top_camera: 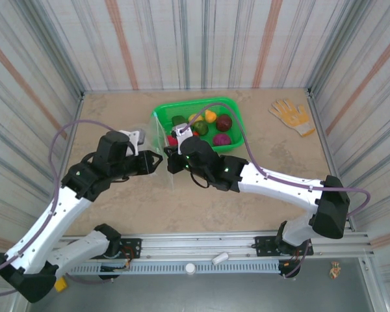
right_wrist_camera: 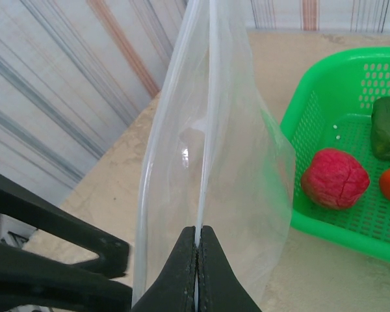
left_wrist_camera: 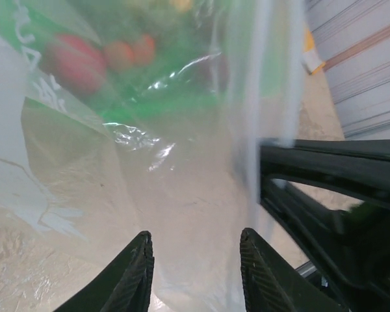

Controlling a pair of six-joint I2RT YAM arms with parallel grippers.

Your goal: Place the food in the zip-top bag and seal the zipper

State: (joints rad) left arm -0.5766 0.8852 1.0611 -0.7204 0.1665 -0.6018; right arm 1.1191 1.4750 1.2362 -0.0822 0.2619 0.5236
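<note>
Step in hand: presenting the clear, floppy zip-top plastic bag [right_wrist_camera: 214,149] for loading. The bag is judged empty.

Right hand [right_wrist_camera: 196,235]: fingers pressed together, clamped on one edge of the bag, which stands upright above them. Left hand [left_wrist_camera: 195,266]: fingers apart, with bag film lying in front of and between them. Whether either finger touches the film cannot be told. In the top view both hands meet nearly tip to tip over the beige table [top_camera: 182,208], with the bag between them and just beside the green mesh plastic basket [right_wrist_camera: 312,123].

The small toy fruits and vegetables [right_wrist_camera: 335,179], in red, green, orange and yellow, lie in the basket beyond the bag. A tan glove [top_camera: 291,116] lies well apart at the far right.

Next move, as judged: the left hand closes on the opposite lip so that the mouth can be pulled open, without dragging the film out of the right hand.

Hard to make out: the zipper strip and its slider tab cannot be picked out, so which edge is the mouth is uncertain. The left wrist view is blurred through the film, and the bag's lower part is cut off in the right wrist view
</note>
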